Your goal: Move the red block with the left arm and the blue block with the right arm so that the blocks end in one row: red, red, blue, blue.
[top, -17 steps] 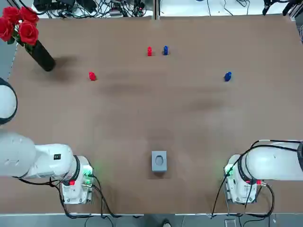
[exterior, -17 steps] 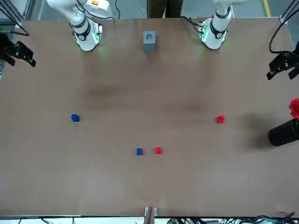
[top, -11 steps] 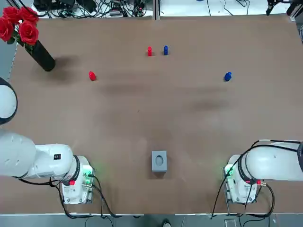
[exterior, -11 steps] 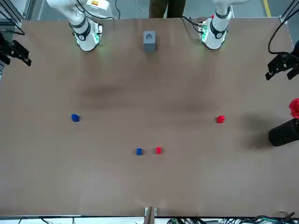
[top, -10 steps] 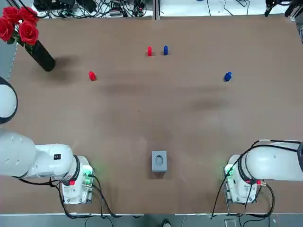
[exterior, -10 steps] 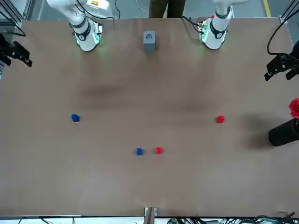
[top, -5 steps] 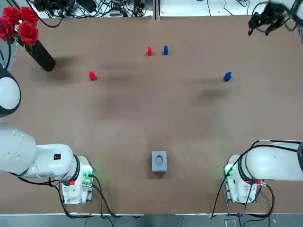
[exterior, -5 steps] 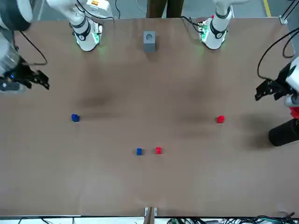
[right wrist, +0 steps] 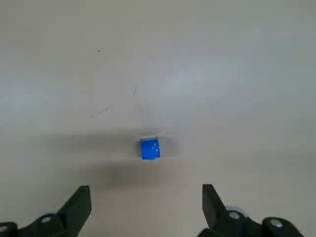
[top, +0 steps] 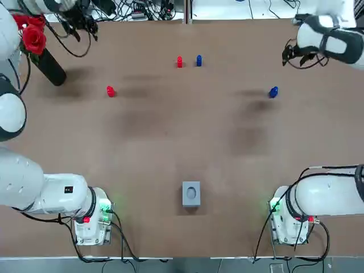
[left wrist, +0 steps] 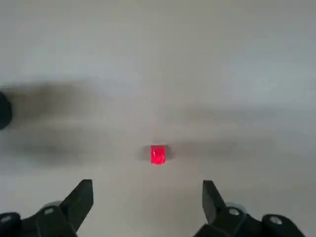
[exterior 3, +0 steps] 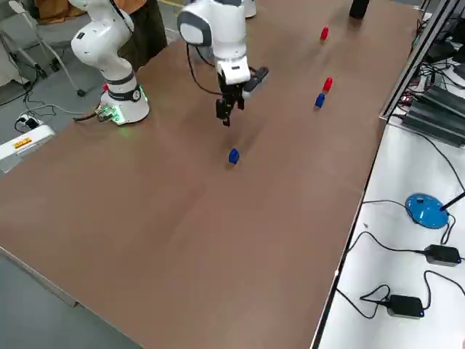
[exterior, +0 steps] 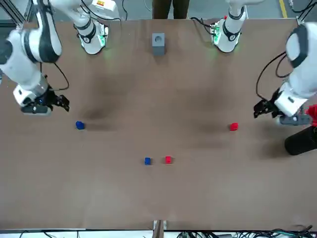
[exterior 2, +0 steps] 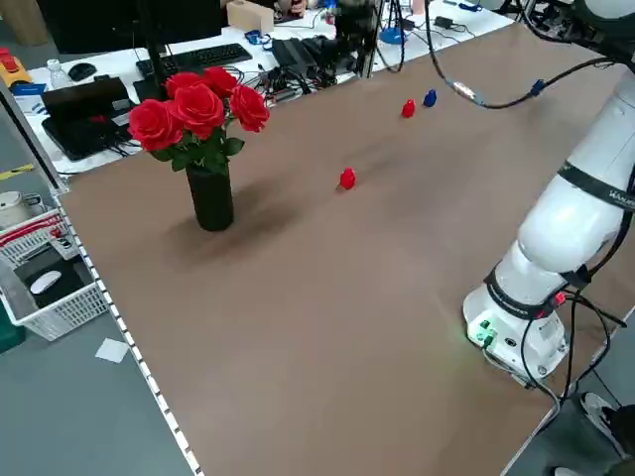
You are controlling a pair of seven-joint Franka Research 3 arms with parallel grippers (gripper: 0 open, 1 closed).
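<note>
Two red and two blue small blocks lie on the brown table. A red block (top: 180, 61) and a blue block (top: 198, 60) sit close together at the far middle. The other red block (top: 110, 91) lies alone to the left, the other blue block (top: 273, 91) alone to the right. My left gripper (top: 85, 27) hovers open beyond and left of the lone red block (left wrist: 157, 154), which shows ahead of its fingers (left wrist: 81, 197). My right gripper (top: 289, 54) hovers open beyond and right of the lone blue block (right wrist: 149, 148). Neither gripper holds anything.
A black vase of red roses (top: 48, 65) stands at the far left, close to my left arm. A small grey box (top: 191, 193) sits in the near middle between the arm bases. A person stands behind the bases (exterior: 171, 7).
Both arms have swung in from the table's outer edges toward the lone red and lone blue blocks. None of the blocks has moved.
</note>
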